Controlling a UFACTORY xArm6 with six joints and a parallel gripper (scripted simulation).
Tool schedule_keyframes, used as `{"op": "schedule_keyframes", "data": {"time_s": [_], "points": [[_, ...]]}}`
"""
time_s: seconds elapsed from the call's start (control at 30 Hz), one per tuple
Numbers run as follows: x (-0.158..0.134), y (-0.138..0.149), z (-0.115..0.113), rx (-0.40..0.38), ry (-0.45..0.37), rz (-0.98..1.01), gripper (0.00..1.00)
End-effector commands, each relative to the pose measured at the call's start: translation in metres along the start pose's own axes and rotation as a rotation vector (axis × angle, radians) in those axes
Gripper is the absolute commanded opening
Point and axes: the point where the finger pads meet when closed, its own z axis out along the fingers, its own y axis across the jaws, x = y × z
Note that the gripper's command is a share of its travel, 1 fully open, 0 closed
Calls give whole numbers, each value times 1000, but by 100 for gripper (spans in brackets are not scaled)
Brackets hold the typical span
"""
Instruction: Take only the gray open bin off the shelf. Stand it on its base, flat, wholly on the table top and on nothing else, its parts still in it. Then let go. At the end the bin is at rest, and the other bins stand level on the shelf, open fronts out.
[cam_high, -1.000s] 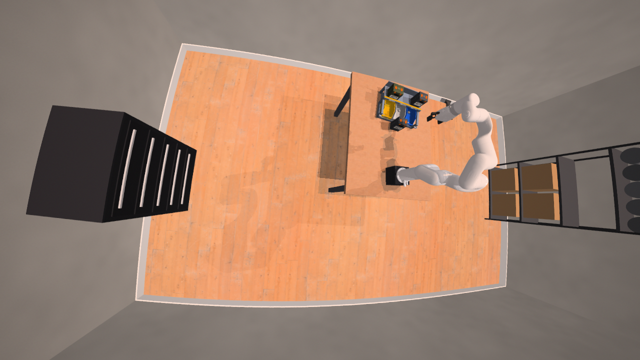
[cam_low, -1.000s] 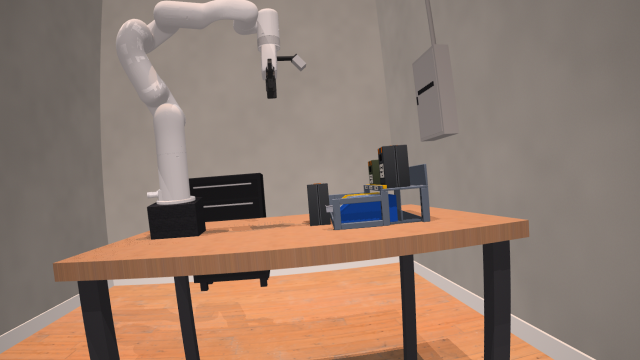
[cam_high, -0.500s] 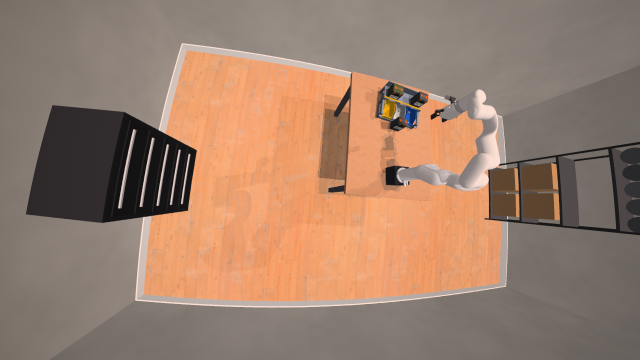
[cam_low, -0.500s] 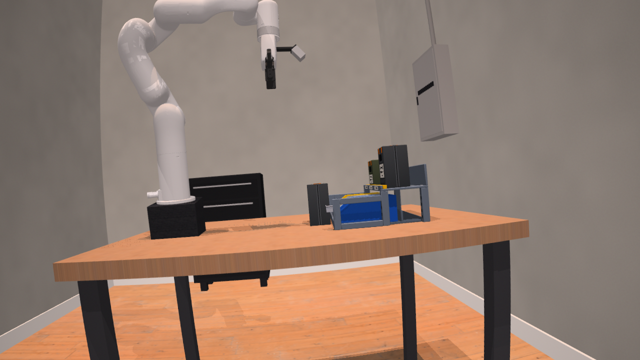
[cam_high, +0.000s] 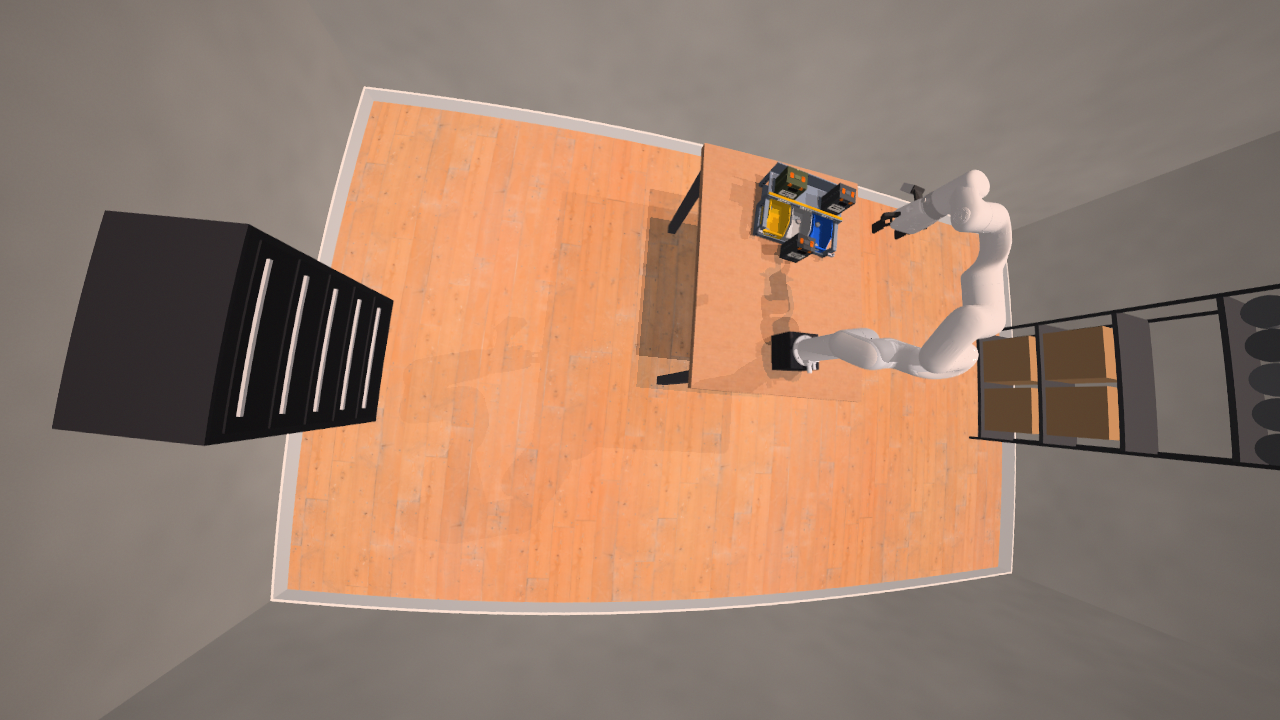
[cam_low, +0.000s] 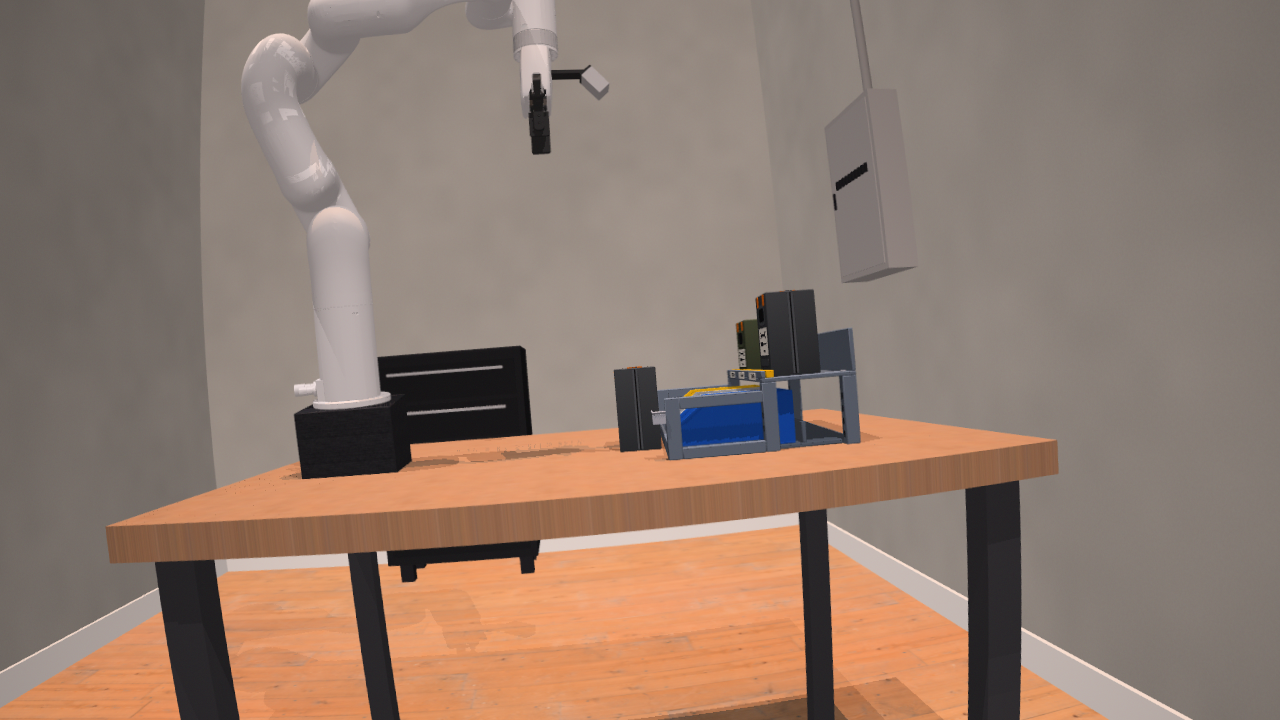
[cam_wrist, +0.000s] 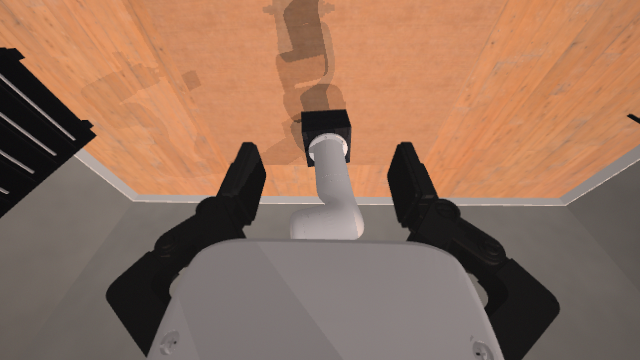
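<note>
Wrist view shows the tool (cam_wrist: 325, 175) fully open, holding nothing.

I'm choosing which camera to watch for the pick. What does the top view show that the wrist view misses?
Only the top view shows the shelf with the yellow bin, gray bin and blue bin, plus the storage rack holding cardboard boxes.

Only the wrist view shows the tool up close: fingers spread wide, nothing between them.

Both show the arm's black base, the table top and the black drawer cabinet.
</note>
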Motion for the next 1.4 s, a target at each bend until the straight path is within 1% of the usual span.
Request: {"op": "schedule_keyframes", "data": {"time_s": [0.0,0.07,0.47,0.63,1.03,1.2,1.37], "points": [[0,0,-31,1,5,0,100],[0,0,-51,1,6,0,100],[0,0,-51,1,6,0,100],[0,0,-100,1,6,0,100],[0,0,-100,1,6,0,100],[0,0,-154,1,5,0,100],[0,0,-154,1,5,0,100]]}}
